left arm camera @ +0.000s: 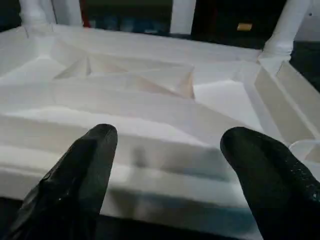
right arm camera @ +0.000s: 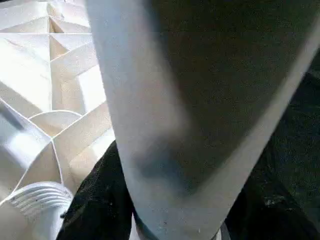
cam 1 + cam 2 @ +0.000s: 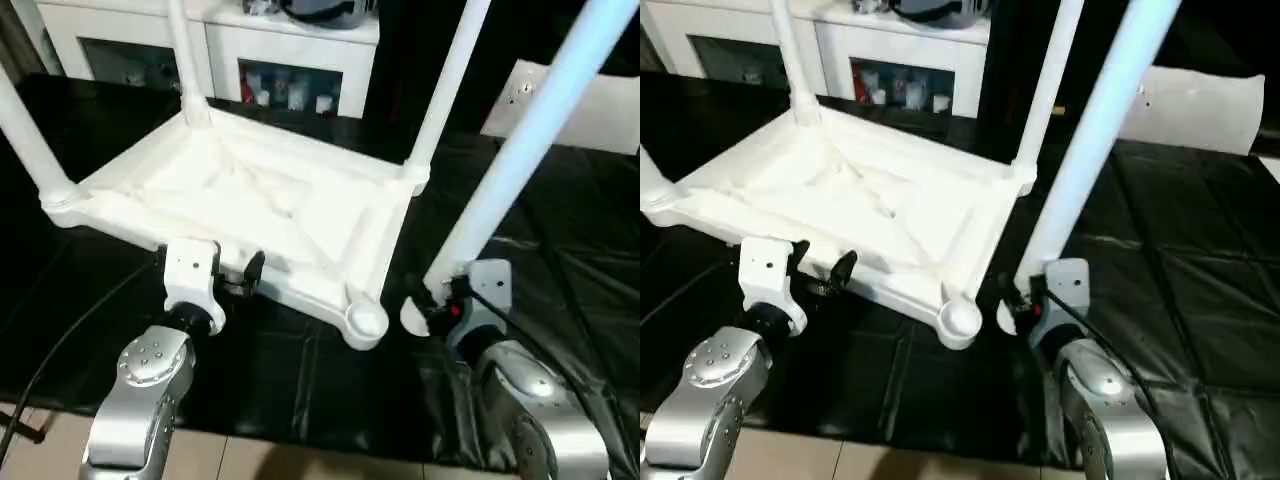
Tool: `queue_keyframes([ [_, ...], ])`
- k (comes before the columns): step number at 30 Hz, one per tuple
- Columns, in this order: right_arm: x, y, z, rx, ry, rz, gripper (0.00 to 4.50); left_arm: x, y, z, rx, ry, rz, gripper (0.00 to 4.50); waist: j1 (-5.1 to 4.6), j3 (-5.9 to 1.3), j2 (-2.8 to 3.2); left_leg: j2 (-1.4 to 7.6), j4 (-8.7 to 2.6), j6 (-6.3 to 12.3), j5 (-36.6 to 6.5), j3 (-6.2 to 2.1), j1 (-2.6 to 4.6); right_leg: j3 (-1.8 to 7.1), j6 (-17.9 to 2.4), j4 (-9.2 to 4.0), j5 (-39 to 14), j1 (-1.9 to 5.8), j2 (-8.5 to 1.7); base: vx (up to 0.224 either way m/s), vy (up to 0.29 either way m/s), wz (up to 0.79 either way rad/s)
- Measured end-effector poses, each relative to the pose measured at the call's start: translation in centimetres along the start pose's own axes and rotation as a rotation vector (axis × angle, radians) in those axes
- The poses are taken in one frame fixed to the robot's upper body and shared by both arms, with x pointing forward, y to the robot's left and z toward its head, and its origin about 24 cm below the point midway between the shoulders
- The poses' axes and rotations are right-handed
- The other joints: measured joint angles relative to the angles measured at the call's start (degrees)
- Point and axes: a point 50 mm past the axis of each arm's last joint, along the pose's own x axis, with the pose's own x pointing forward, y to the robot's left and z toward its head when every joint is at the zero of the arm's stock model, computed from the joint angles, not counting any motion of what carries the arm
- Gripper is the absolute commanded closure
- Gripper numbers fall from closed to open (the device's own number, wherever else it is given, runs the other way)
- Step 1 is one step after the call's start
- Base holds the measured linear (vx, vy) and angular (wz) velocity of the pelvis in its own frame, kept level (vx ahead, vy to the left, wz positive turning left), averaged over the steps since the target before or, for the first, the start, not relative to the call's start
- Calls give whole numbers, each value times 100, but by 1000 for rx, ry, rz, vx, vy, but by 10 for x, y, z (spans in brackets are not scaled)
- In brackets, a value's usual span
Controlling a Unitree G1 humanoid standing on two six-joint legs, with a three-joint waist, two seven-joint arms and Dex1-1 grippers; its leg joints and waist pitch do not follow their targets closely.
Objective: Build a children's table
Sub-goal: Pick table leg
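Note:
The children's table top lies upside down on the black surface, ribbed underside up. Three white legs stand in its sockets: one at the left, one at the back, one at the right. The near right corner socket holds no leg. My right gripper is shut on the lower end of a fourth leg. That leg leans up to the right, with its foot just right of that socket. My left gripper stands open at the top's near rim, with nothing between its fingers.
A white cabinet with glass doors stands behind the work. A flat white panel lies at the back right. Black sheeting covers the work surface, whose near edge drops to the floor. A black cable runs along my left arm.

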Motion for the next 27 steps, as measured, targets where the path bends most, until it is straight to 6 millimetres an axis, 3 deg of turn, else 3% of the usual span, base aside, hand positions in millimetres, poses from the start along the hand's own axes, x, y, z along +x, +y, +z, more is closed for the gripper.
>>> queue_keyframes([
  [2,0,0,0,-3,1,-2,262,-1,-1,-1,-1,3,-4,63,54,-11,31,48,117,37,-24,-74,-52,-31,8,-47,3,65,58,0,0,0],
  [3,0,-1,0,-12,0,-2,262,-1,-1,-2,-2,7,-4,63,71,-29,51,70,91,-54,-57,-92,-38,-61,54,-62,22,81,70,57,-32,6],
  [4,0,-1,1,-16,-1,-3,262,-2,0,-2,0,10,-1,63,5,-35,53,108,35,-321,-46,-148,42,-52,72,-13,8,43,63,116,-73,14],
  [6,2,5,0,-7,-2,19,262,-4,6,-5,9,24,17,63,-147,-70,-29,-15,9,-414,-38,-181,101,21,-5,467,-94,-200,-91,88,-66,13],
  [7,2,6,-1,3,-2,20,262,-5,8,-4,12,23,24,63,-186,-80,-51,-67,2,-403,-44,-160,139,119,-26,586,-125,-294,-161,0,0,0],
  [8,1,5,0,-6,-2,17,262,-3,7,-2,12,14,19,63,-162,-94,-138,-171,86,-244,-110,-122,92,297,149,520,-255,-190,-172,0,0,0],
  [9,0,0,-1,-20,4,2,262,-2,3,-1,0,8,11,63,-119,-59,-104,-167,242,90,-153,-133,70,327,133,488,-264,-136,-138,61,-15,11],
  [10,-2,-4,-2,-26,10,-10,262,-1,-4,-3,-9,11,-19,63,-49,-38,-51,-158,515,290,-102,-156,-45,328,122,397,-233,-36,-107,58,-12,4],
  [11,-3,-6,-2,-30,13,-16,262,-1,-8,-4,-12,17,-38,63,17,-16,-59,-177,684,303,-48,-160,-167,336,109,306,-198,47,-94,67,-16,-4],
  [12,-3,-7,-1,-31,7,-20,262,-1,-8,-4,-10,17,-38,63,49,-11,15,-172,530,98,77,-148,-302,270,104,182,-168,177,-58,0,0,0],
  [13,-3,-6,0,-29,-6,-18,262,-1,-7,-3,-5,12,-35,63,77,-14,86,-115,211,3,169,-135,-362,226,95,122,-162,237,31,0,0,0],
  [14,-2,-5,2,-29,-18,-16,262,-2,-5,-1,3,6,-32,63,101,-10,236,-60,150,-105,458,-180,-377,164,103,111,-176,329,112,0,0,0],
  [15,-2,0,-1,-11,-13,-2,262,-3,-2,-2,11,12,-25,63,61,4,257,-19,123,-292,436,-231,-335,122,121,51,-199,369,122,134,46,5],
  [16,0,5,0,-13,-15,17,262,-4,-1,-1,12,10,-25,63,18,-22,183,-33,77,-289,444,-196,-321,132,85,94,-208,302,79,177,57,3],
  [17,1,7,2,-17,-24,27,262,-5,4,-2,19,15,-16,63,-46,-38,135,-89,90,-259,432,-198,-363,134,53,262,-191,164,13,127,15,11],
  [18,1,7,2,-17,-25,26,262,-6,4,-3,22,20,-28,63,-95,-59,105,-113,118,-235,430,-197,-374,194,122,377,-149,67,-25,74,20,-3],
  [19,1,6,2,-17,-27,23,262,-6,4,-3,22,21,-47,63,-149,-86,71,-128,172,-215,418,-195,-401,313,219,426,-122,-8,-43,0,0,0],
  [20,0,4,3,-20,-34,15,262,-6,2,-1,20,11,-80,63,-155,-127,18,-173,225,-247,436,-178,-491,447,370,423,-214,-72,-60,0,0,0],
  [21,-1,2,3,-23,-40,6,262,-6,-1,0,12,0,-117,46,-144,-138,15,-184,232,-254,453,-155,-575,472,391,467,-236,-129,-60,0,0,0],
  [22,-2,-1,2,-22,-36,-5,262,-6,-6,0,6,0,-172,36,-134,-129,31,-188,204,-263,489,-149,-642,472,401,470,-209,-152,-47,0,0,0],
  [24,-2,-2,0,-17,-38,-7,262,-8,-9,0,28,15,-258,26,-64,-121,38,-158,109,-354,548,-158,-590,441,374,407,-132,-155,-28,0,0,0],
  [27,-1,0,3,-4,-54,14,262,-10,-3,1,81,35,-308,7,-31,-91,68,-122,-13,-393,601,-165,-497,422,350,249,0,-65,-2,-29,-1,-1],
])
